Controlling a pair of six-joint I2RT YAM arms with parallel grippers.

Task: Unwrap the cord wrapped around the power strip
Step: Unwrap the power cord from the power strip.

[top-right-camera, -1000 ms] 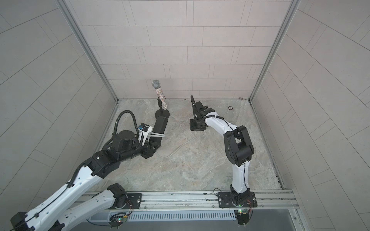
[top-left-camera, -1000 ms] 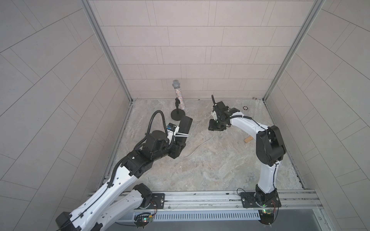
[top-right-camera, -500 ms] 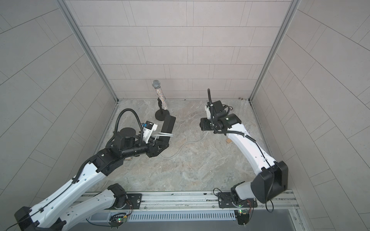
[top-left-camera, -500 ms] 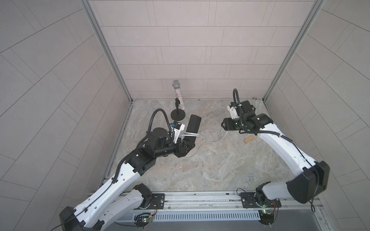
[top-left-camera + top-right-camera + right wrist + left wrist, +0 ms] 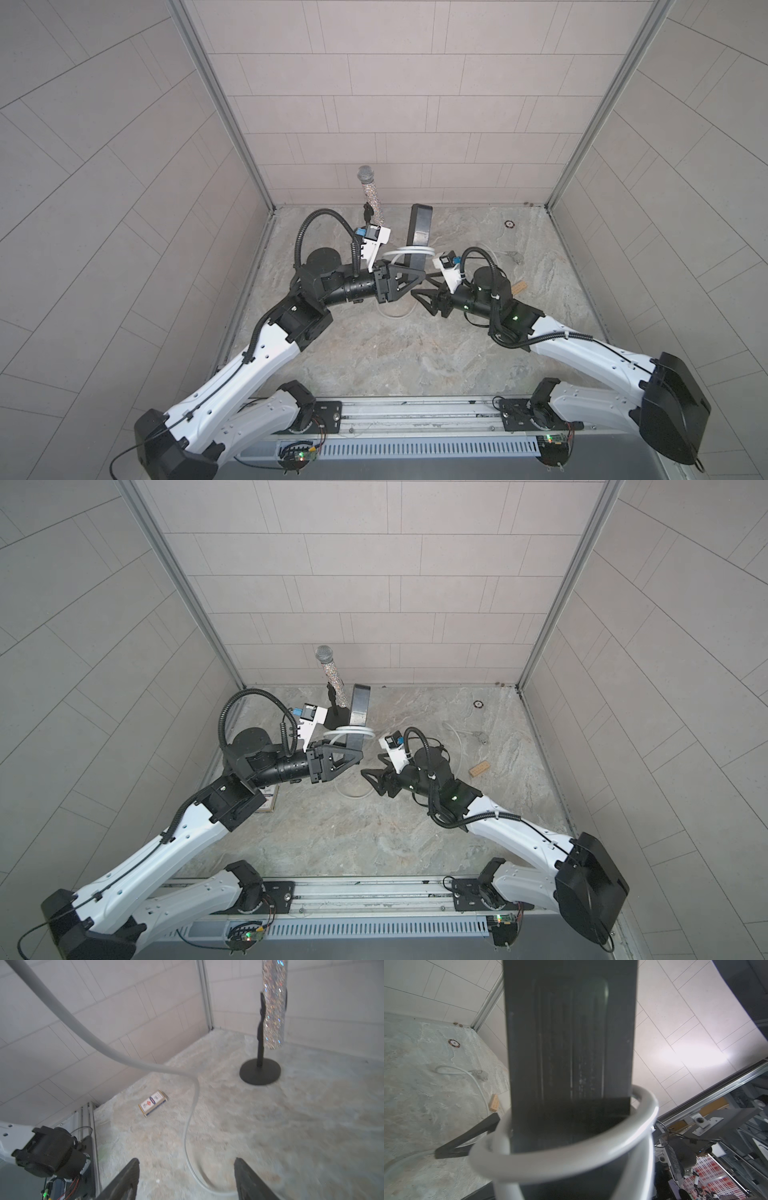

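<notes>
The left gripper (image 5: 417,276) is clamped on the lower end of the strip (image 5: 419,232), holding it upright above the bench (image 5: 374,353), between the middle and the back edge. The cord (image 5: 409,250) loops loosely round the strip just above that grip, and in the left wrist view the loop stands off the strip's black face. From there it drops to the bench, curves under both grippers and runs toward the right edge, ending at the plug (image 5: 482,737), which lies flat. The right gripper (image 5: 423,303) hovers just beside the left. Its 2 fingers (image 5: 124,1180) are spread wide with nothing between them, and the cord lies on the bench below. A mic stand (image 5: 259,1072) is near the back edge, a card box (image 5: 153,1103) near the left edge, and a wooden block (image 5: 478,768) near the right edge.
</notes>
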